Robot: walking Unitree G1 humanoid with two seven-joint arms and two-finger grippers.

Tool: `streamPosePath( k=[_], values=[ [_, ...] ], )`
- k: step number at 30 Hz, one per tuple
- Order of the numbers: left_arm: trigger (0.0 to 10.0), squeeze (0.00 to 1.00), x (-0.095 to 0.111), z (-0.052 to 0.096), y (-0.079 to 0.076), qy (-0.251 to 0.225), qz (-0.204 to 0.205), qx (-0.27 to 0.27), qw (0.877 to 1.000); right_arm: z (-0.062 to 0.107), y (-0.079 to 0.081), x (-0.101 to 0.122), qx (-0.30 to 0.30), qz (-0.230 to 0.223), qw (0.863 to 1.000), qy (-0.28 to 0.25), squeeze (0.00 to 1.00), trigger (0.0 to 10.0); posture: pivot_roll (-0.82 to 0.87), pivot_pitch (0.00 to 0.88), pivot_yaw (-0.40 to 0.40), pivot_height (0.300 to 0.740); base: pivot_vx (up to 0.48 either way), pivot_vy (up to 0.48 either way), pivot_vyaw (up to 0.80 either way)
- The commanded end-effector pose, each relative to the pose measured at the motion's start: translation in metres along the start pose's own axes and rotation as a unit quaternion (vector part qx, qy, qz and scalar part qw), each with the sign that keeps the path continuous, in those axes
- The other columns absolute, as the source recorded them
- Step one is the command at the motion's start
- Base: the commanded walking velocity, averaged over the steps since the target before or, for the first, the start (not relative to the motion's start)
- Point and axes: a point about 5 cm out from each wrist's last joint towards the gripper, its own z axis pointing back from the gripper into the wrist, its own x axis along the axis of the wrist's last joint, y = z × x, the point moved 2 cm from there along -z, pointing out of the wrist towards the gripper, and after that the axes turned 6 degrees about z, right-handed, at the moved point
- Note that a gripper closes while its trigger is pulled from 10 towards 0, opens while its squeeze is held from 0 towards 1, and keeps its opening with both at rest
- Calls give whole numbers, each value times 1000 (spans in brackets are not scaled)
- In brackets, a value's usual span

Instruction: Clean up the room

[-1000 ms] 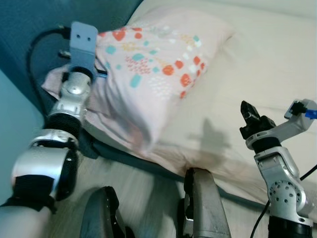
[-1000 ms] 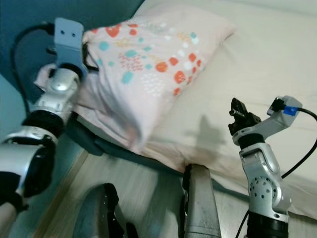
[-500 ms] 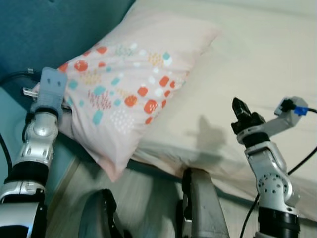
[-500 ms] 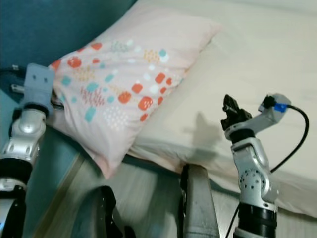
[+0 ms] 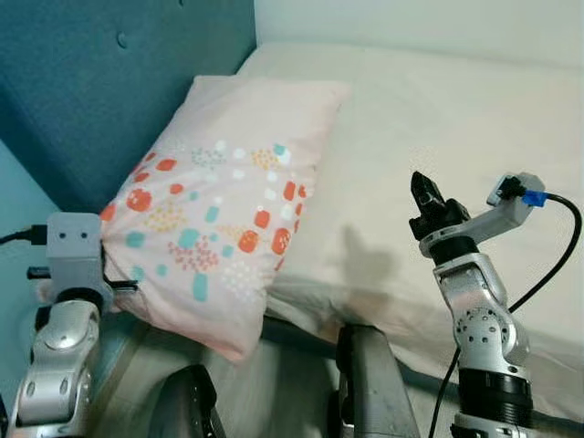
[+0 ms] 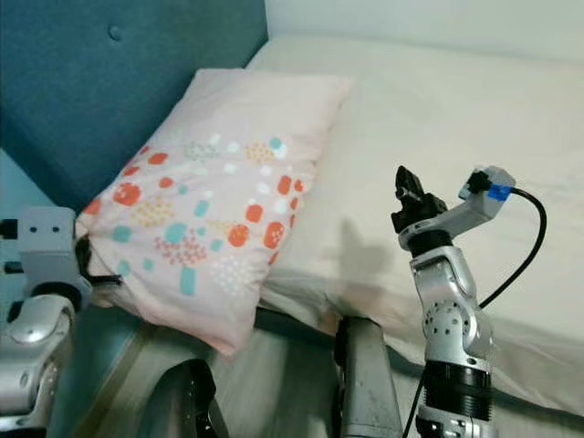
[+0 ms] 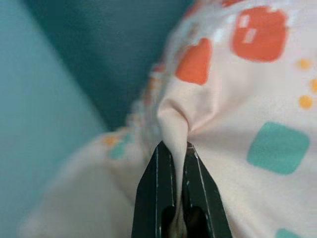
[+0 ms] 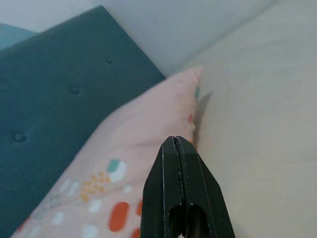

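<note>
1 pillow (image 5: 228, 201) lies at the head of the bed (image 5: 474, 137), its long side running from 1 o'clock down to 7 o'clock along the teal headboard (image 5: 100, 82). Its lower corner hangs past the mattress edge over the wood floor (image 5: 265, 383). From 12 to 3 o'clock the cream sheet is bare and open, with plenty of room to slide the pillow that way.

The left gripper (image 7: 174, 161) sits at 8 o'clock, its 2 fingers pinched narrow on a fold of the pillowcase at the corner nearest the headboard. In the head views its fingers are hidden behind the grey wrist block (image 5: 73, 251) and the cloth.

The right gripper (image 5: 422, 187) hangs in the air at 3 o'clock above the sheet, well apart from the pillow, its 2 fingers pressed together on nothing.

The bed runs out of view at the right. The dark shapes at 6 o'clock (image 5: 365, 383) are blurred and cut off by the lower edge.
</note>
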Motion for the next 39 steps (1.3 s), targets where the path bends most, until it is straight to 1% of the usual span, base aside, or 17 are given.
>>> streamPosePath(
  k=[1, 2, 3, 7, 13, 15, 19, 20, 22, 23, 25, 27, 31, 32, 33, 34, 39],
  values=[
    [784, 0, 1, 5, -18, 10, 27, -38, 999, -2, 1, -3, 3, 1, 1000, -1, 0, 10000, -16, 144, 74, 451, 0, 0, 0],
    [10000, 0, 3, 4, -33, 8, 44, -64, 997, -3, 2, -3, 4, 1, 1000, -1, 0, 10000, -27, 137, 74, 451, 0, 0, 0],
    [10000, 0, 5, 1, -45, 4, 55, -81, 995, -4, 2, -3, 6, 2, 1000, -1, 0, 10000, -33, 134, 75, 451, 0, 0, 0],
    [10000, 0, 10, -9, -62, -3, 49, -102, 994, -5, 2, -1, 7, 5, 1000, -4, 0, 10000, -48, 124, 72, 451, 0, 0, 0],
    [10000, 0, 16, -19, -63, -10, 23, -99, 995, -5, 0, 1, 7, 8, 1000, -8, 0, 10000, -56, 117, 70, 451, 0, 0, 0],
    [10000, 0, 27, -36, -47, -30, -23, -63, 997, -6, -2, 3, 8, 11, 1000, -13, 0, 10000, -63, 112, 72, 451, 0, 0, 0],
    [10000, 0, 31, -44, -38, -36, -45, -44, 997, -6, -2, 4, 8, 12, 1000, -14, 0, 10000, -62, 110, 68, 451, 0, 0, 0],
    [10000, 0, 35, -53, -27, -35, -64, -15, 997, -7, -2, 4, 7, 12, 1000, -15, 0, 10000, -62, 108, 66, 451, 0, 0, 0],
    [10000, 0, 49, -68, -2, -48, -127, 41, 990, -8, -1, 4, 9, 12, 1000, -15, 0, 10000, -64, 105, 64, 451, 0, 0, 0],
    [10000, 0, 49, -68, -2, -48, -127, 41, 990, -8, -1, 4, 9, 12, 1000, -15, 0, 10000, -64, 105, 64, 451, 0, 0, 0],
    [10000, 0, 58, -76, 14, -55, -210, 65, 974, -10, 0, 4, 12, 12, 1000, -15, 0, 10000, -64, 102, 61, 451, 0, 0, 0],
    [10000, 0, 52, -78, 20, -34, -266, 60, 962, -12, 0, 4, 14, 14, 1000, -15, 0, 10000, -63, 99, 60, 451, 0, 0, 0],
    [10000, 0, 35, -76, 23, 3, -291, 44, 956, -12, 0, 4, 14, 14, 1000, -15, 0, 10000, -61, 98, 57, 451, 0, 0, 0],
    [10000, 1000, 22, -74, 23, 30, -290, 33, 956, -13, 0, 4, 14, 14, 1000, -15, 0, 10000, -59, 94, 55, 451, 0, 0, 0],
    [10000, 1000, 22, -74, 23, 30, -290, 33, 956, -13, 0, 4, 14, 14, 1000, -15, 0, 10000, -59, 94, 55, 451, 0, 0, 0],
    [10000, 1000, -1, -66, 18, 82, -280, -6, 957, -14, 0, 4, 15, 14, 1000, -15, 0, 10000, -56, 95, 51, 451, 0, 0, 0],
    [10000, 1000, -9, -61, 13, 106, -288, -50, 951, -17, 1, 5, 19, 14, 1000, -16, 0, 10000, -54, 81, 45, 451, 0, 0, 0]
  ],
)
